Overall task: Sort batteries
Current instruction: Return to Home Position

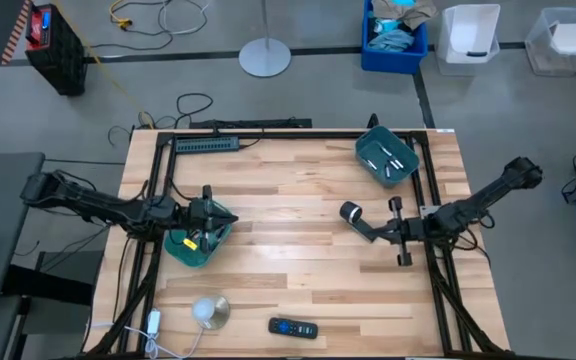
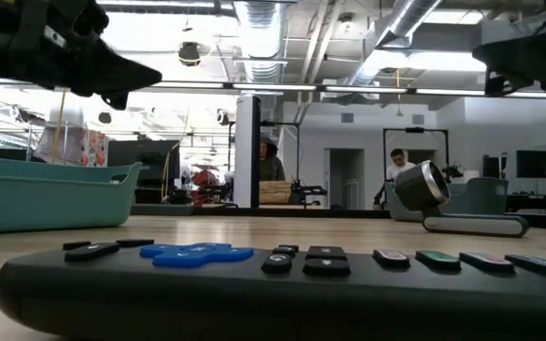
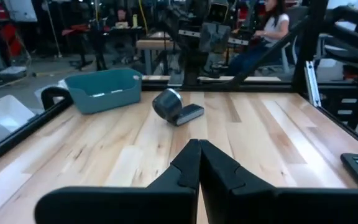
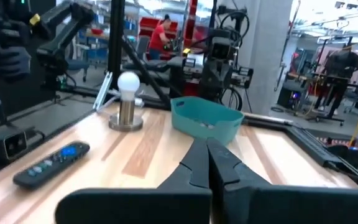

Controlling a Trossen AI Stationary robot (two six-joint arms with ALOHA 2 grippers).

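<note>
Thin silvery batteries (image 1: 388,160) lie in the teal bin (image 1: 386,158) at the table's far right. A second teal bin (image 1: 200,243) sits at the left and holds some small pieces I cannot make out. My left gripper (image 3: 199,163) is shut and empty, hovering over that bin's far rim (image 1: 226,216). My right gripper (image 4: 207,158) is also shut and empty. It hangs above the table's right middle (image 1: 378,230), beside a black cylinder with a white end (image 1: 352,212). In the low view both grippers are raised off the table.
A black remote (image 1: 293,327) lies at the near edge, and a light bulb on a round base (image 1: 208,311) stands to its left. A power strip (image 1: 206,144) runs along the far edge. Bare wood spans the table's middle. People are in the room beyond.
</note>
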